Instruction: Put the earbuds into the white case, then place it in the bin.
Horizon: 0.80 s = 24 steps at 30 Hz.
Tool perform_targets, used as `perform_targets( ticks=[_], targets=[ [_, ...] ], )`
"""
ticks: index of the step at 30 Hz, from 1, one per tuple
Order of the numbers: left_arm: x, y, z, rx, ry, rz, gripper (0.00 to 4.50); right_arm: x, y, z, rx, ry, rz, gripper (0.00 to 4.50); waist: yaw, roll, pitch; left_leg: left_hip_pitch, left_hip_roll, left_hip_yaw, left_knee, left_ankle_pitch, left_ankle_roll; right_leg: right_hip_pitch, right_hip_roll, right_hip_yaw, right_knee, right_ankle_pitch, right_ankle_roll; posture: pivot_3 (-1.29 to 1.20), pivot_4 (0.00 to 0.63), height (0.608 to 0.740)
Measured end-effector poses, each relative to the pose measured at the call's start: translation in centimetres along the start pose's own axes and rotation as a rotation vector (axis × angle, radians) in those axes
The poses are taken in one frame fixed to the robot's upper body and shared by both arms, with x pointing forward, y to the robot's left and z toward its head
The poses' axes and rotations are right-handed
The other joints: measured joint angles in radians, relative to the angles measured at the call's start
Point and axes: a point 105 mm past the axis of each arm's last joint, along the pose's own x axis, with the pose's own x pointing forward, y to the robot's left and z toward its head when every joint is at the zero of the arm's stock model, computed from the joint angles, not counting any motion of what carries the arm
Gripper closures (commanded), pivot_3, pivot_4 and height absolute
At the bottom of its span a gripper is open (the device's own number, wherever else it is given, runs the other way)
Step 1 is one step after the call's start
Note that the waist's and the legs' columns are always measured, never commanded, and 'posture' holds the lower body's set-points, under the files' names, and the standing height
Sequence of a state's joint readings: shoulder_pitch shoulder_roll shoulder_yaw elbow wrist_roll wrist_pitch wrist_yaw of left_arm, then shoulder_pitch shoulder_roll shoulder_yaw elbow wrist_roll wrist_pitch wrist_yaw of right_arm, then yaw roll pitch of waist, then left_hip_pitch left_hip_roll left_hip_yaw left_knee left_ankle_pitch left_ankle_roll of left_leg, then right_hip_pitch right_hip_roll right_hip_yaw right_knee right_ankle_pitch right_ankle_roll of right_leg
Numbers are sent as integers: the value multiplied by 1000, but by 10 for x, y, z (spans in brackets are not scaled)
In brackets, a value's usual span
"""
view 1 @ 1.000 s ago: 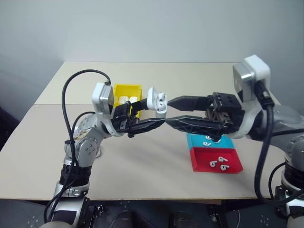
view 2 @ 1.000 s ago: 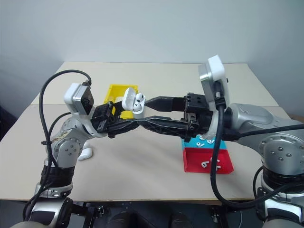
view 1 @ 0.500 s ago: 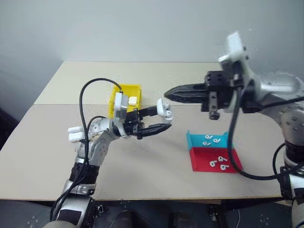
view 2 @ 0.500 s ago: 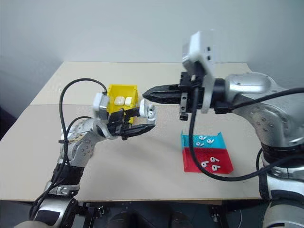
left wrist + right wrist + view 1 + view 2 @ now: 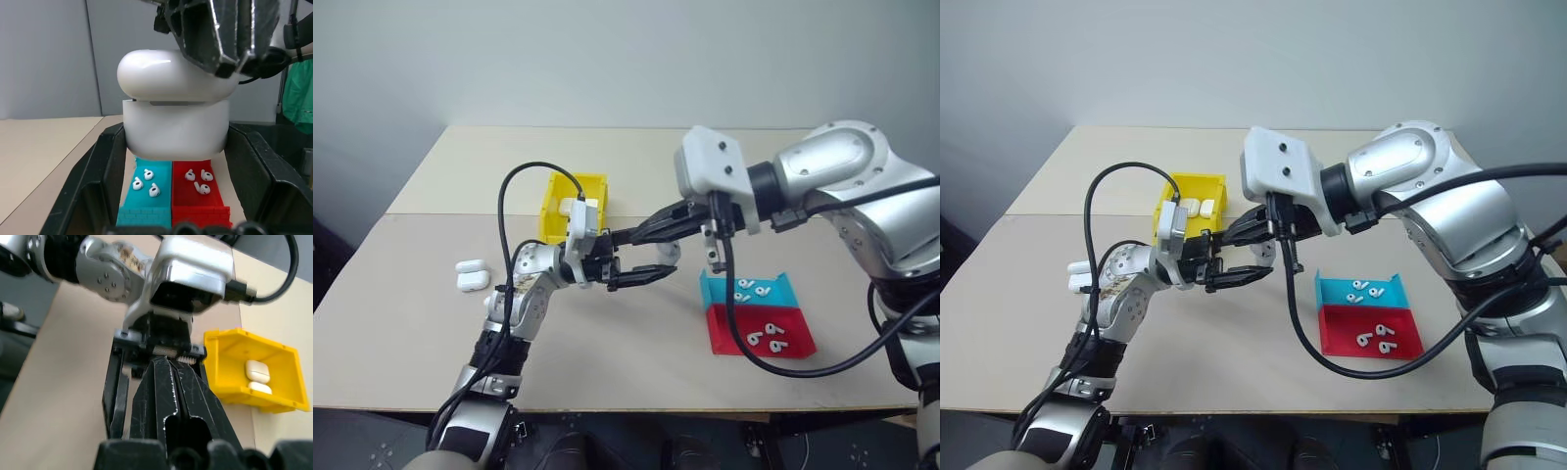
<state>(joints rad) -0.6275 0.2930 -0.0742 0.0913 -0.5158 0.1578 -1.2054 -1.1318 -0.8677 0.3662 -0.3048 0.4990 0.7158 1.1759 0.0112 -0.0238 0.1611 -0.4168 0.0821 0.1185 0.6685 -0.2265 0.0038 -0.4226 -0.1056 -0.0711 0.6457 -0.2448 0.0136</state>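
White case [image 5: 175, 110] gripped in my left hand [image 5: 641, 262], my clenched right hand [image 5: 658, 227] presses its lid; next, the yellow bin [image 5: 570, 204].

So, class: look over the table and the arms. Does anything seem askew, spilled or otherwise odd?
Nothing is spilled or damaged. The one oddity: the white case held in the left tool has its lid not quite shut, a thin gap showing at the seam, with the shut right tool on top of it.

case [image 5: 175, 115]: glossy white
earbuds [image 5: 146, 182]: white
bin [image 5: 574, 195]: bright yellow
trays [image 5: 759, 326]: teal and red
table [image 5: 607, 333]: beige
hands [image 5: 651, 276]: black
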Motion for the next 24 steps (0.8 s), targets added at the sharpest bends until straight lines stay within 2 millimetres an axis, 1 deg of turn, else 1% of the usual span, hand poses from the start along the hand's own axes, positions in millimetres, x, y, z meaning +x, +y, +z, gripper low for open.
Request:
perform_targets(
  ticks=[2,5,8,10,12,14,17,19,21,23,24],
  targets=[
    [-7,1,-2,-11,21,34,1750,-3,0,-5,6,2,-14,4470,0,0,0,0,0,0,0,0,0,-1,0,0,1,0,0,0,150,740],
    [-12,1,2,8,26,61,1750,-13,-5,-7,18,-15,-67,4470,-2,0,0,0,0,0,0,0,0,-1,0,0,1,0,0,0,150,740],
    [-18,5,16,49,-4,122,1750,-22,-14,-6,77,-85,-162,4470,-3,0,0,0,0,0,0,0,0,0,0,0,1,0,0,0,150,740],
    [-20,14,28,94,-27,225,1750,-30,-28,-1,146,-184,-264,4470,-1,0,0,1,0,0,0,0,0,0,0,0,1,0,0,0,150,740],
    [-22,28,32,116,-35,380,1750,-41,-36,-2,200,-241,-359,4470,4,0,0,1,0,-1,0,0,0,1,0,-1,1,0,0,0,150,740],
    [-31,49,29,160,43,566,1750,-47,-36,-16,256,-248,-439,4470,10,0,0,1,-1,-1,0,0,0,2,-1,-1,0,0,0,0,150,740],
    [-52,88,30,231,178,827,1750,-38,-29,-45,382,-212,-504,4470,11,0,0,0,-1,-1,0,0,0,1,-1,-1,1,1,1,0,150,740],
    [-61,110,35,235,213,973,1750,-31,-27,-53,434,-204,-530,4470,9,0,0,0,-1,-1,0,0,0,0,-1,-1,1,1,1,0,150,740],
    [-69,135,27,203,304,1111,1750,-26,-25,-51,445,-213,-555,4470,9,0,0,0,-1,-1,0,0,0,1,-1,-1,1,1,1,0,150,740],
    [-80,147,10,168,407,1199,1750,-20,-21,-48,454,-227,-549,4470,1,0,0,0,-1,-1,-1,0,0,1,-1,-1,0,0,1,0,150,740],
    [-85,150,-5,144,468,1227,1750,-19,-21,-48,459,-227,-554,4470,0,0,0,0,-1,0,-1,0,0,1,-1,-1,0,0,1,0,150,740]
  ],
)
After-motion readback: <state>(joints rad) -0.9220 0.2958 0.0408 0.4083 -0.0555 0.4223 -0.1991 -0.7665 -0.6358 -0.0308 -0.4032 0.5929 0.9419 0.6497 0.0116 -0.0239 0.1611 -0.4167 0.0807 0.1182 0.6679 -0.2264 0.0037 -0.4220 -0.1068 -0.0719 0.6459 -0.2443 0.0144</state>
